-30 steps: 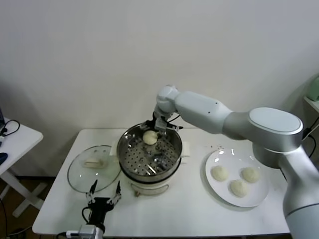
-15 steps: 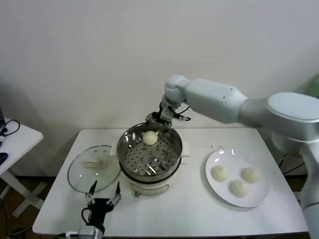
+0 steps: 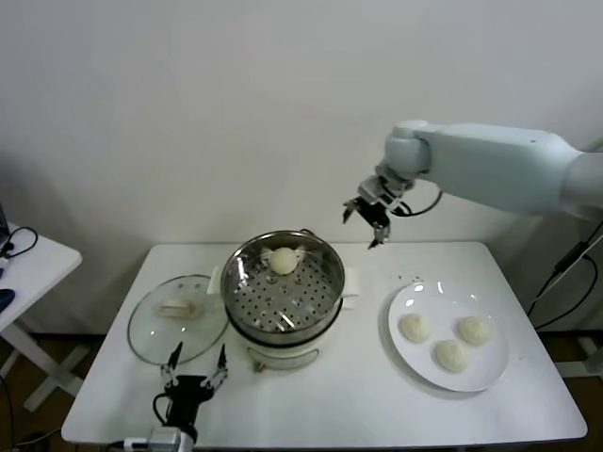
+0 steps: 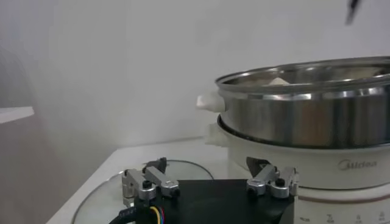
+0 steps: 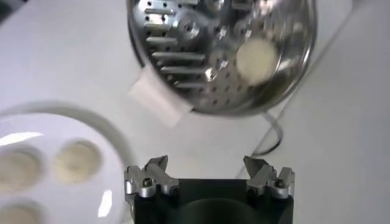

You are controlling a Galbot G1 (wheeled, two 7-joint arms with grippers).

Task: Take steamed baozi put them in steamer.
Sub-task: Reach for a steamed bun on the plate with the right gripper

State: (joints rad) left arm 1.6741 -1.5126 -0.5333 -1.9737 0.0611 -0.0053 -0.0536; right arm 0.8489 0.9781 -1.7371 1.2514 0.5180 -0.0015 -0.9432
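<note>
One baozi (image 3: 283,260) lies in the steamer (image 3: 283,292), three baozi (image 3: 452,341) wait on the plate (image 3: 407,358) below your right gripper (image 3: 367,218), fingers spread and empty; left gripper (image 3: 195,369) idle, also spread.

Four steamed baozi in all: one (image 3: 283,261) lies inside the single steamer (image 3: 283,294), and three (image 3: 415,328) (image 3: 473,330) (image 3: 451,355) sit on the one white plate (image 3: 405,299) to the steamer's right. One glass lid (image 3: 176,318) lies to the steamer's left. Two grippers (image 3: 369,219) (image 3: 196,368) show.
</note>
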